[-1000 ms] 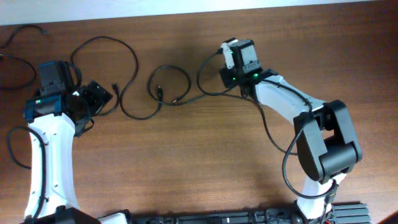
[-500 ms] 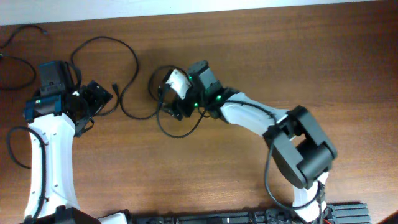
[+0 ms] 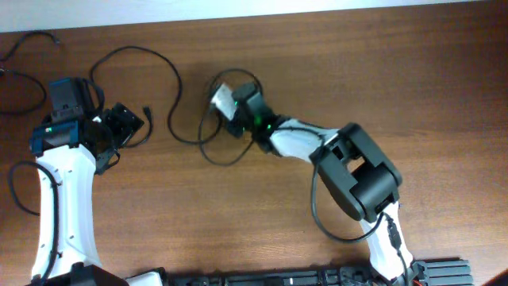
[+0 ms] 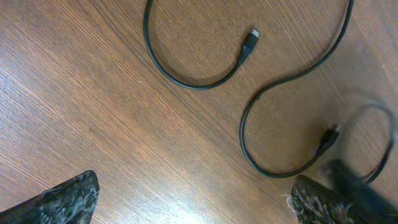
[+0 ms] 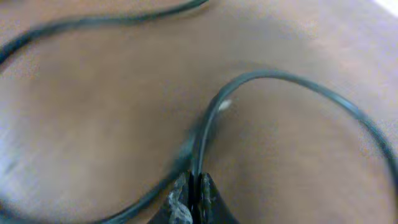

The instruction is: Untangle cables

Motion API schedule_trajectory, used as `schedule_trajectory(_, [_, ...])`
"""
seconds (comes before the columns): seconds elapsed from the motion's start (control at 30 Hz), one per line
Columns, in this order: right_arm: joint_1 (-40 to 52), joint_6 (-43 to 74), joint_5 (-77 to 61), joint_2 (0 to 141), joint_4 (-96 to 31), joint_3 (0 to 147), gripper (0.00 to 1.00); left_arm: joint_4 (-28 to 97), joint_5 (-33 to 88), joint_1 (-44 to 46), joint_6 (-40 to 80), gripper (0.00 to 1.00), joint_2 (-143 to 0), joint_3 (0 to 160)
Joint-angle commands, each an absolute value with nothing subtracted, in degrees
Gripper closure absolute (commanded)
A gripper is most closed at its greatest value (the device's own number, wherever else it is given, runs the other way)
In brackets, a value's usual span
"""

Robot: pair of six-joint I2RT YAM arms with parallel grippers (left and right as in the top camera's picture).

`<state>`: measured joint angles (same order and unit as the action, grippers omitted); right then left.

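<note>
Thin black cables lie looped on the brown table. One long cable arcs from the far left and ends in a small plug. Another cable forms a loop at mid-table. My right gripper reaches into that loop; in the right wrist view the right gripper is shut on a cable that rises from its tips and curves off right. My left gripper stands open at the left; in the left wrist view the left gripper has only bare wood between its fingers. Two plug ends lie ahead of it.
More thin black cord trails at the far left corner, beside the pale strip along the table's back edge. The right arm's elbow hangs over the table's middle right, with thicker arm wires looping beside it.
The right arm swung left from the back middle into the cable loop, its gripper now shut on a cable, and the loop has shifted. The left arm has not moved.
</note>
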<state>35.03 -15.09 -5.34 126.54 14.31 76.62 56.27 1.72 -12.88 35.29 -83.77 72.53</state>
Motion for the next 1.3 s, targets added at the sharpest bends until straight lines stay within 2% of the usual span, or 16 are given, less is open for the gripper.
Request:
schedule_trajectory(0.0, [29.0,-6.6,-2.5,122.9,11.8,81.8,0.96,56.2,2.0,-13.0,34.2,0.01,-82.7,73.1])
schedule_trajectory(0.07, [24.6,1.5,-5.0,122.9,9.0,82.0,0.96,56.2,2.0,-13.0,34.2,0.01,-82.7,73.1])
schedule_trajectory(0.13, [21.2,2.7,-5.3,122.9,3.7,82.0,0.96,56.2,2.0,-13.0,34.2,0.01,-82.7,73.1])
schedule_trajectory(0.17, [19.9,3.2,-5.3,122.9,-0.2,82.0,0.86,56.2,2.0,-13.0,34.2,0.01,-82.7,73.1])
schedule_trajectory(0.2, [18.5,5.0,-5.6,122.8,-4.8,82.0,0.41,56.1,2.2,-13.0,34.3,0.01,-82.7,73.1])
schedule_trajectory(0.23, [17.0,6.2,-5.5,122.1,-9.6,82.0,0.00,55.7,2.2,-13.0,34.2,0.01,-82.7,73.1])
schedule_trajectory(0.37, [12.3,6.6,-5.6,114.7,-22.5,82.0,0.01,52.2,4.9,-12.9,34.2,0.02,-82.7,73.1])
schedule_trajectory(0.43, [9.9,6.6,-5.5,108.5,-26.8,82.0,0.01,46.9,9.7,-9.5,30.8,0.14,-82.7,73.1])
schedule_trajectory(0.47, [8.8,6.6,-5.6,105.7,-28.5,82.0,0.01,44.1,9.3,-5.7,28.9,0.12,-82.7,73.1])
schedule_trajectory(0.63, [6.3,6.5,-5.5,99.9,-34.2,82.0,0.01,33.9,-2.4,9.0,22.1,0.08,-88.4,73.1])
schedule_trajectory(0.77, [5.9,6.5,-5.5,99.9,-37.8,82.0,0.01,18.3,-6.3,15.3,15.9,0.16,-104.7,73.1])
schedule_trajectory(0.93, [5.9,6.5,-5.5,99.9,-38.3,82.0,0.01,9.2,-6.5,19.4,14.5,0.46,-118.9,73.1])
schedule_trajectory(1.03, [5.9,6.5,-5.5,100.0,-38.9,82.0,0.02,8.7,-6.9,19.7,14.5,0.81,-121.8,73.1])
schedule_trajectory(1.07, [5.9,6.5,-5.5,100.0,-39.2,82.0,0.02,9.1,-10.4,19.7,14.4,0.98,-121.8,73.1])
schedule_trajectory(1.17, [6.0,6.5,-5.6,100.0,-40.8,81.9,0.02,13.2,-26.7,18.2,9.3,1.00,-116.3,75.6])
schedule_trajectory(1.27, [6.0,6.5,-5.6,100.1,-41.2,81.9,0.02,13.5,-32.4,12.1,-0.8,1.00,-105.6,76.8])
